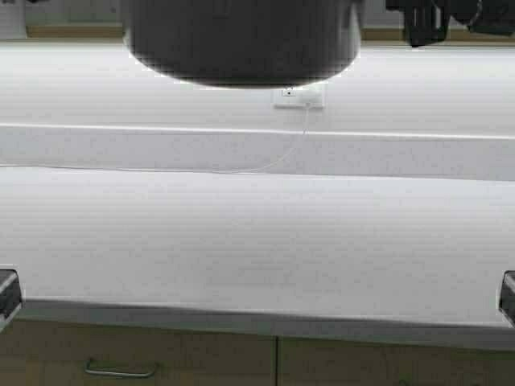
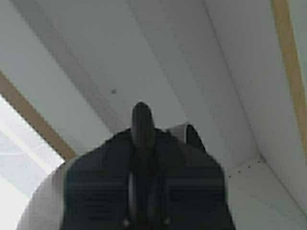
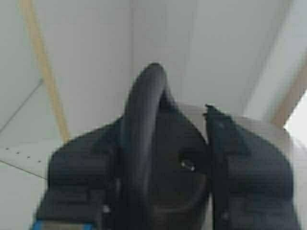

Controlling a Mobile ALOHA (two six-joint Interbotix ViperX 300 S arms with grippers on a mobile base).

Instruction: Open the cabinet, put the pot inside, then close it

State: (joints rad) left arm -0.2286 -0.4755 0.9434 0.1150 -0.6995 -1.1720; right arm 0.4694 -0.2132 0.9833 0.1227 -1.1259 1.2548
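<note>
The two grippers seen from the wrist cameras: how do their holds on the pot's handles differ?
The left gripper clamps the left loop handle edge-on, so it shows as a thin upright bar between the fingers. The right gripper holds the right loop handle turned more sideways, its arch standing wide and clear. Both are shut on black handles of the grey pot, raised into the cabinet's pale grey inside.

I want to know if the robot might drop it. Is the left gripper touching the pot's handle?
Touching. The left wrist view shows the left gripper with its fingers pressed against both sides of the pot's black loop handle, with no gap.
</note>
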